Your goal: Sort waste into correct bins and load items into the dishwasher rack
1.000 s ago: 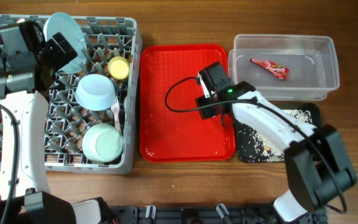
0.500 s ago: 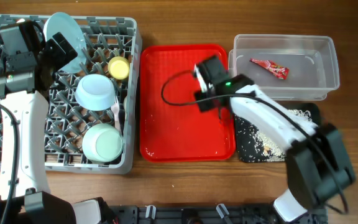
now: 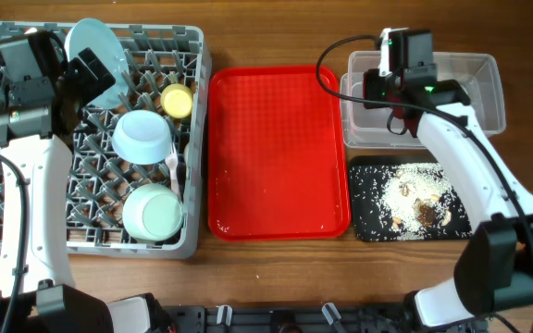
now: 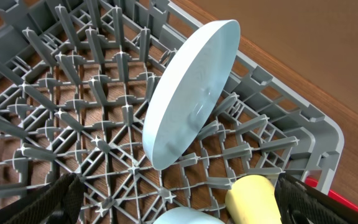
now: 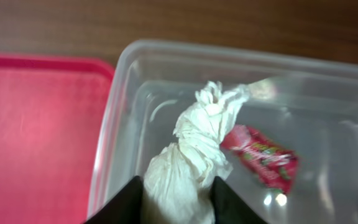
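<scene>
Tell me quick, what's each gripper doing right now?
Left gripper: open, holding nothing, above the dishwasher rack.
Right gripper: closed on the white tissue, over the clear tub.

Robot lab setup: wooden table [image 3: 276, 28], staged dishwasher rack [image 3: 91, 190], red tray [image 3: 276, 148].

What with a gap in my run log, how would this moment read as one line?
right gripper: holds tissue over clear tub | wrapper: in tub | left gripper: open above rack
</scene>
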`<control>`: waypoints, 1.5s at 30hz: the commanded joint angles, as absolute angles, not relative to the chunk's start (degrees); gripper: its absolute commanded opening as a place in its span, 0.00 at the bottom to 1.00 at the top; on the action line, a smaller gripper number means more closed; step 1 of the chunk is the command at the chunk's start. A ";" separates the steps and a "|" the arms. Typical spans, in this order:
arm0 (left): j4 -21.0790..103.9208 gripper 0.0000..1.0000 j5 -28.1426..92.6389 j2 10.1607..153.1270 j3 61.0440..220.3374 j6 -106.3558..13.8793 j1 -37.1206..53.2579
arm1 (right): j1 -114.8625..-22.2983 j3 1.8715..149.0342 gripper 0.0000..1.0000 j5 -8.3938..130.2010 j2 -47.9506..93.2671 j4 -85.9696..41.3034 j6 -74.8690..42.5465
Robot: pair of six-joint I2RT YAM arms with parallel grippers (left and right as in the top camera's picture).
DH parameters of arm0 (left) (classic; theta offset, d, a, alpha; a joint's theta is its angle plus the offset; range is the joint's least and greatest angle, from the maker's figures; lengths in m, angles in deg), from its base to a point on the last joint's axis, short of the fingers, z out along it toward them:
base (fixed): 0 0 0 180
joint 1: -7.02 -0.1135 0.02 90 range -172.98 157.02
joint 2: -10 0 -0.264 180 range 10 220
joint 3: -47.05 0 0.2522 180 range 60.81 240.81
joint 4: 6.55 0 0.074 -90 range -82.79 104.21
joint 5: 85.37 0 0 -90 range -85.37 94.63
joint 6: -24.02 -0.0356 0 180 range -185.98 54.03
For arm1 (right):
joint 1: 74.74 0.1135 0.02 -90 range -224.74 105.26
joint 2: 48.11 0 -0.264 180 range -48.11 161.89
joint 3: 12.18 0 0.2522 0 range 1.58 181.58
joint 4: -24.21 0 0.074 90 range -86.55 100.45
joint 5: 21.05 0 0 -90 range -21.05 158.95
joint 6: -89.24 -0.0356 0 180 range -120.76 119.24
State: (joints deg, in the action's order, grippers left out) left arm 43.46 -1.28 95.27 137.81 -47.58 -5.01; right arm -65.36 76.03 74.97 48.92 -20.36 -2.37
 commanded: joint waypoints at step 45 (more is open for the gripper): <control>43.31 1.00 -0.97 94.31 137.54 -46.86 -5.14 | -69.53 50.48 1.00 62.62 -37.31 -17.01 9.63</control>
State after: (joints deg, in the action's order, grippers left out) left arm 43.51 -1.28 95.27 137.78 -47.58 -5.01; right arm -67.39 57.87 61.90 -30.68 -19.52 8.60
